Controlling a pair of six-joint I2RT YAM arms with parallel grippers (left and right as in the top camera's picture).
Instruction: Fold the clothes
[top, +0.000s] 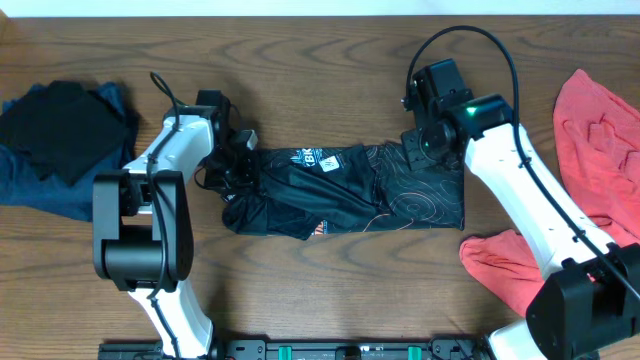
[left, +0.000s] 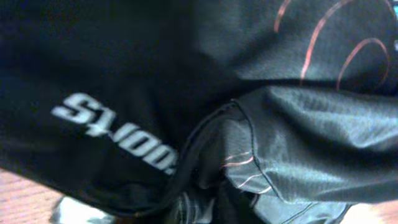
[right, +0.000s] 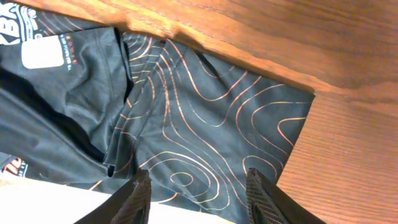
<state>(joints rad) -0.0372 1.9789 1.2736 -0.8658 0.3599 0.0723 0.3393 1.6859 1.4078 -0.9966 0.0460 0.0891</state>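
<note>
One black jersey (top: 400, 190): right gripper (right: 198, 182) part open over it, left gripper (top: 240, 152) cannot tell.

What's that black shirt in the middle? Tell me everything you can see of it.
The black jersey lies crumpled and partly folded on the wooden table. Its thin, faintly shiny fabric carries orange contour lines and white and orange logos. The left gripper meets its bunched left end; the right gripper hangs open over its flatter right end.

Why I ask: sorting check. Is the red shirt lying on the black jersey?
No, bare table separates the red shirt from the black jersey.
</note>
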